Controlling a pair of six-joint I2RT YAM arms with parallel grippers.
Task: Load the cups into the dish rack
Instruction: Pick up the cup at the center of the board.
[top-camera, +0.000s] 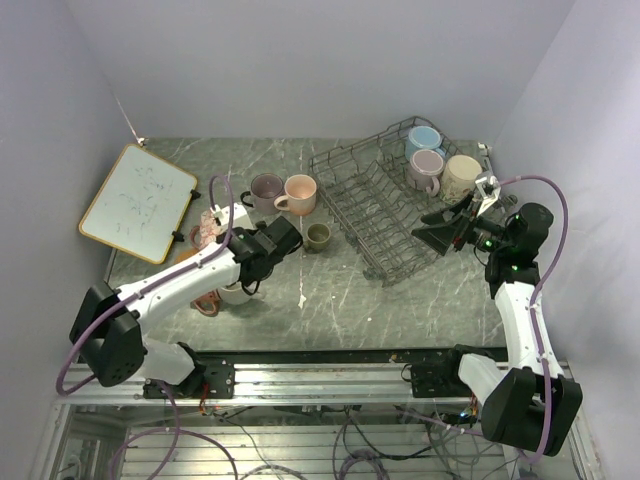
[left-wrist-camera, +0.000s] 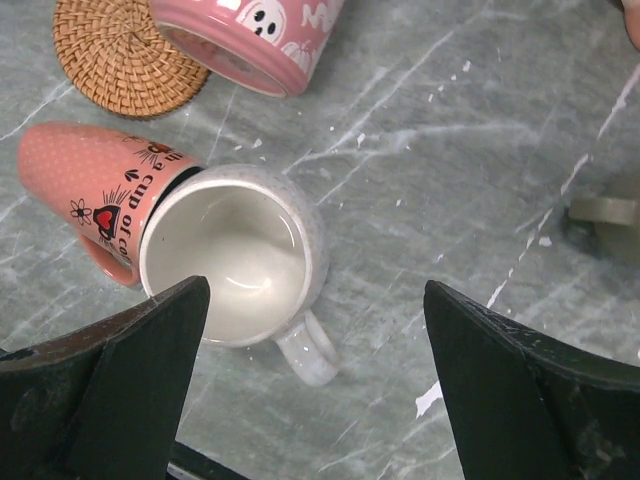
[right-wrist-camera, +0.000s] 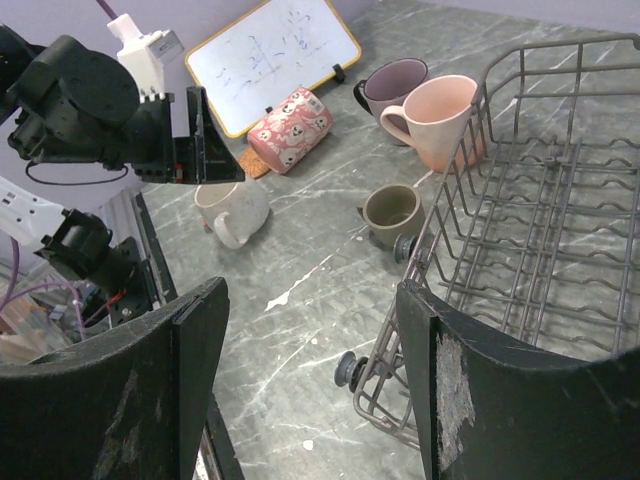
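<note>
Nearest the arm bases, the left hand (left-wrist-camera: 315, 300) hangs with its jaws spread as wide as they go and grips nothing, hovering above an upright cream mug (left-wrist-camera: 225, 265) on the surface (top-camera: 420, 300). A dotted pink mug (left-wrist-camera: 85, 185) lies on its side against that mug, with a ghost-printed pink mug (left-wrist-camera: 260, 40) and a cork coaster (left-wrist-camera: 120, 50) just beyond. The right hand (right-wrist-camera: 312, 295) is partly open and empty above the right edge of the dish rack (top-camera: 380, 200). An olive mug (top-camera: 318, 236) stands just left of the rack, with a mauve mug (top-camera: 266, 190) and a peach mug (top-camera: 299, 193) behind it. At the rack's far end sit a light blue mug (top-camera: 424, 140), a pale pink mug (top-camera: 427, 165) and a beige mug (top-camera: 461, 175).
</note>
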